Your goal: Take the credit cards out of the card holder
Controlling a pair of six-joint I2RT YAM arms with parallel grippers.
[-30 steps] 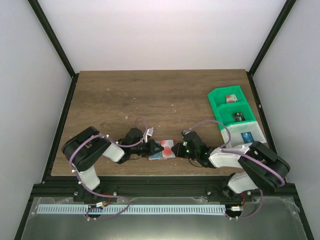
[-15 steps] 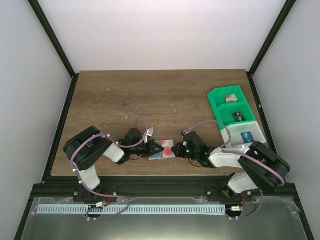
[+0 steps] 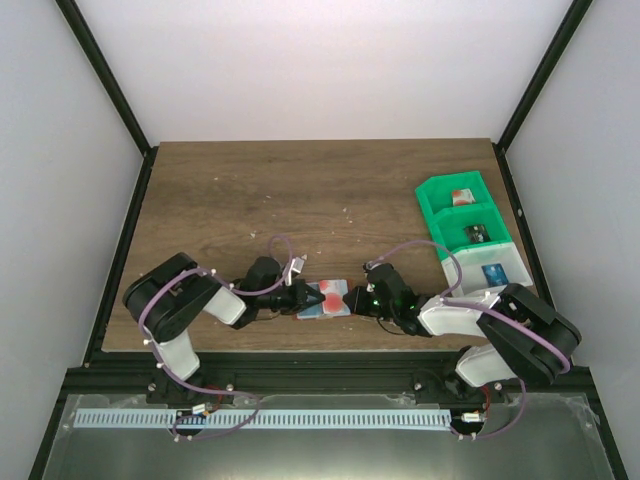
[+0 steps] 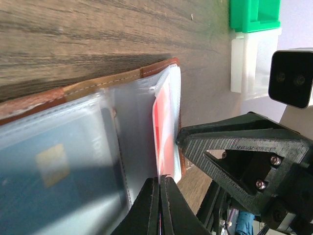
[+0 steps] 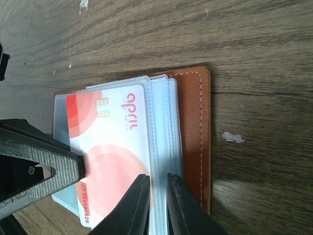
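The card holder [image 3: 338, 300] lies open on the table's near middle; its brown leather [image 5: 193, 127] and clear sleeves show in the right wrist view. My left gripper [image 3: 303, 297] is shut on the edge of a red-and-white credit card [image 4: 165, 122] that sticks partly out of a sleeve. The card also shows in the right wrist view [image 5: 112, 142]. My right gripper [image 3: 352, 298] is slightly open at the clear sleeves [image 5: 161, 147] of the holder, beside the card. A blue card [image 4: 63, 161] sits inside another sleeve.
Two green bins [image 3: 428, 200] and a white bin [image 3: 455, 272] stand in a row at the right, each with a card in it. The two grippers face each other, fingertips close together over the holder.
My left gripper has shifted slightly to the left with the red-and-white card. The right arm has held still.
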